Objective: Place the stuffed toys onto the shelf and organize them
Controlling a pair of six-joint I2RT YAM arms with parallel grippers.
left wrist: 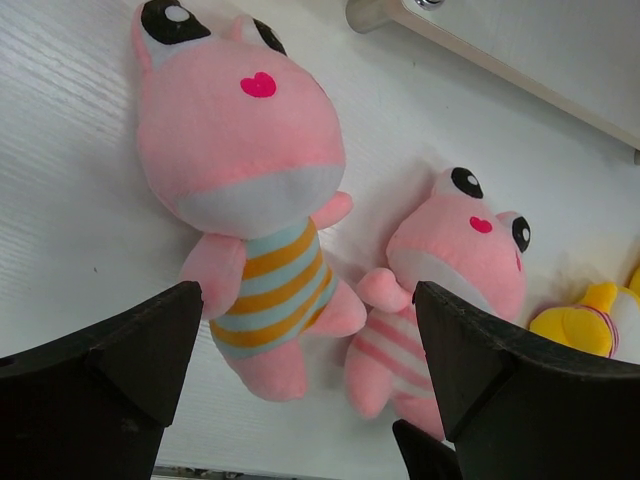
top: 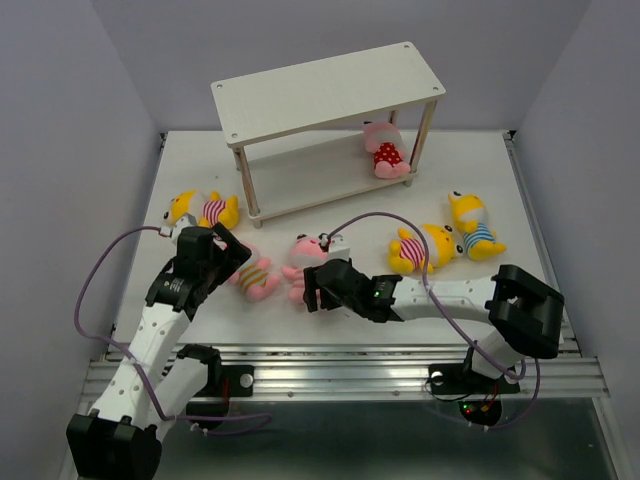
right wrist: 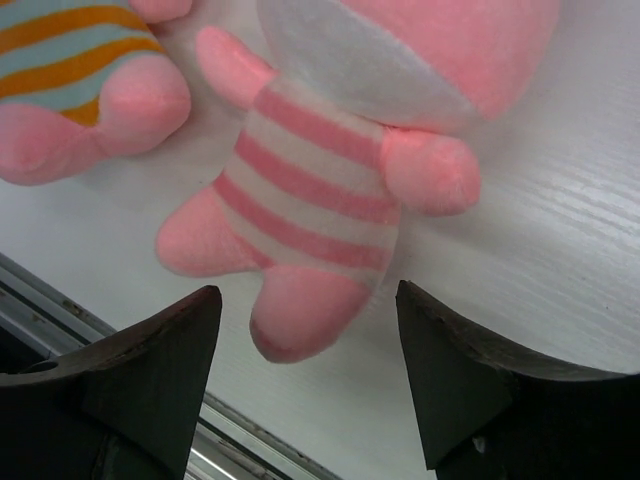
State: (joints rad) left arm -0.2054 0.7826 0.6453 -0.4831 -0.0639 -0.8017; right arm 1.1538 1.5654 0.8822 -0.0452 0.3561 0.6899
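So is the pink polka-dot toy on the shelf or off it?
On it. The pink polka-dot toy lies on the shelf's lower board, near the right legs, under the top board.

ok so the shelf sits toward the back of the table, turned a bit. First toy lies on the shelf's lower board, at the right end. Second toy is on the table just front-left of the shelf, near its left legs. Third toy and fourth toy lie just beside each other in front of the shelf, third on the left. Fifth toy and sixth toy lie front-right of the shelf, right up against each other, with the sixth further right.
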